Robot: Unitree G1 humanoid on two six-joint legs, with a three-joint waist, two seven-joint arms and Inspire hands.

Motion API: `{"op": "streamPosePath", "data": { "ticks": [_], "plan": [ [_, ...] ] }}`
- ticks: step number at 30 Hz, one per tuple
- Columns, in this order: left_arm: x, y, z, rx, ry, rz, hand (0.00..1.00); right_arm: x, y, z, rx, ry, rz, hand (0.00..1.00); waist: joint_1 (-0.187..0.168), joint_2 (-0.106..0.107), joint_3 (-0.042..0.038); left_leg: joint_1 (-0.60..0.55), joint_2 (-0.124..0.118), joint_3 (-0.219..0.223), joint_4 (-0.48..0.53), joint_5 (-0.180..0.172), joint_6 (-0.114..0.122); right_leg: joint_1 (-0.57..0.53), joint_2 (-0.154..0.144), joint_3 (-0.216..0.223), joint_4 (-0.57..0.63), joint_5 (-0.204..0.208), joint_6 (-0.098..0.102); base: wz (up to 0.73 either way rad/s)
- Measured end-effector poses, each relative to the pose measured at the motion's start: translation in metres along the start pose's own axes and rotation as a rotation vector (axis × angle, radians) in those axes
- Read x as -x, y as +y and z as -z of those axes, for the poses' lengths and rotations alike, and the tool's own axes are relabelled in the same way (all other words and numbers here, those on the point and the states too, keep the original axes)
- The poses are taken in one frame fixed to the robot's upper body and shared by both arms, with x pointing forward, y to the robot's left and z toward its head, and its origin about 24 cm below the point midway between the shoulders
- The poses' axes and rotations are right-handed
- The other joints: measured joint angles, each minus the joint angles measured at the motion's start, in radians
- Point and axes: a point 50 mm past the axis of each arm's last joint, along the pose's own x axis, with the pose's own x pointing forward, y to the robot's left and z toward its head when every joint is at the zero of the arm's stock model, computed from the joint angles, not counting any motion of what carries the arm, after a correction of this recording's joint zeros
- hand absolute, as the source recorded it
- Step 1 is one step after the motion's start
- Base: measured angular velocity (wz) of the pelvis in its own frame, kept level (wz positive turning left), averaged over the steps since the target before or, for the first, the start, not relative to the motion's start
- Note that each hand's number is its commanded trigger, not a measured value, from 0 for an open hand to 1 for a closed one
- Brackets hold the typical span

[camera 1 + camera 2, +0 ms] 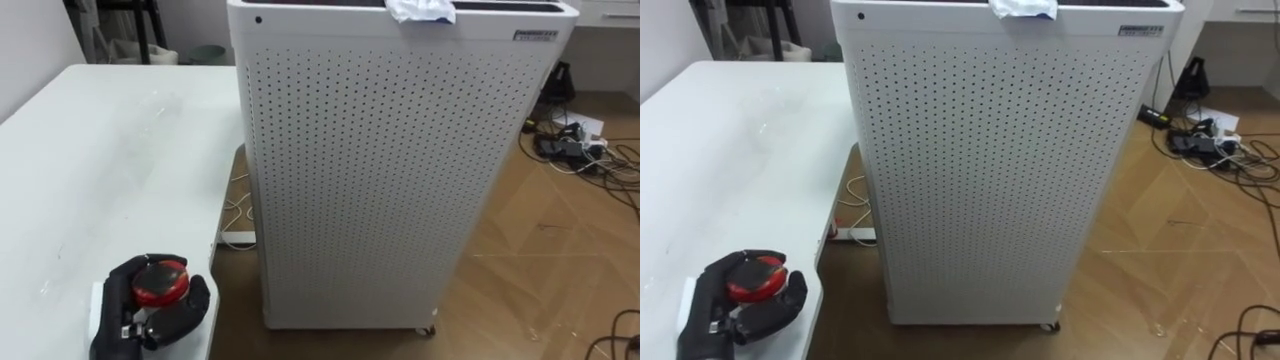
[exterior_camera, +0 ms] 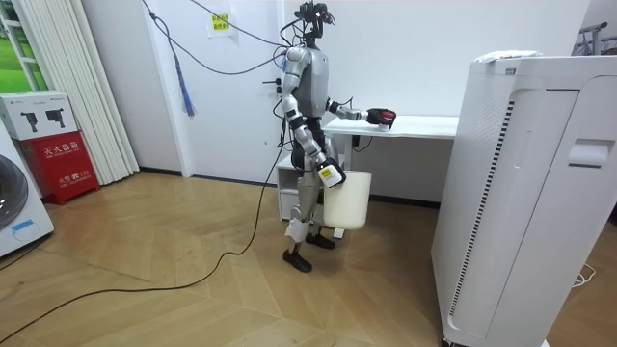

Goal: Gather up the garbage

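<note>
White flat surface (image 1: 100,150) stands beside a tall white perforated metal cabinet (image 1: 400,170) topped with a crumpled white wad (image 1: 420,10). Left robot hand (image 1: 178,305), black, is clenched around a round red-and-black object (image 1: 160,281) well above the surface's near edge. Right robot hand (image 2: 330,175) is at a white plastic bucket (image 2: 349,200); its grip cannot be told.

The left robot hand (image 1: 150,312) clasps a red object (image 1: 160,282) (round, glossy) over the white table (image 1: 100,150).

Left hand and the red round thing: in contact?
Touching. The left eye view shows the left hand with its fingers curled round the red round thing, over the white table.
</note>
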Motion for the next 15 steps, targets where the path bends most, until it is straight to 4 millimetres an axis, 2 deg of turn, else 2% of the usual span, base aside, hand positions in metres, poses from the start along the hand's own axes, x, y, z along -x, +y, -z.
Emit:
{"op": "streamPosePath", "data": {
  "ticks": [4,10,13,15],
  "plan": [
    [-0.002,0.0,0.0,0.01,0.006,0.006,1.0,0.0,0.0,0.001,-0.002,0.012,-0.001,1.0,-0.003,-0.006,0.0012,0.0,0.0,0.0,0.0,0.0,0.0,0.001,0.0,0.001,0.0,0.0,0.0,0.0],
    [-0.007,-0.001,-0.003,0.083,0.013,0.012,1.0,0.0,0.001,0.002,-0.003,0.017,-0.001,1.0,0.001,-0.021,0.0074,-0.002,0.001,0.006,0.001,-0.001,0.001,0.001,0.001,0.017,0.001,0.001,-0.001,-0.03],
    [-0.007,-0.003,-0.005,0.139,0.025,0.033,1.0,-0.001,0.0,-0.003,0.001,0.005,0.009,1.0,-0.003,-0.024,0.008,-0.011,0.003,0.011,0.01,-0.004,0.005,-0.006,0.001,0.02,0.004,0.001,-0.001,-0.02],
    [-0.007,-0.01,-0.013,0.166,0.006,0.078,1.0,-0.004,-0.001,-0.013,0.011,-0.031,0.017,1.0,-0.006,-0.028,0.0083,-0.044,0.009,0.013,0.041,-0.015,0.006,-0.033,0.005,0.023,0.019,0.001,-0.001,0.0]
  ]
}}
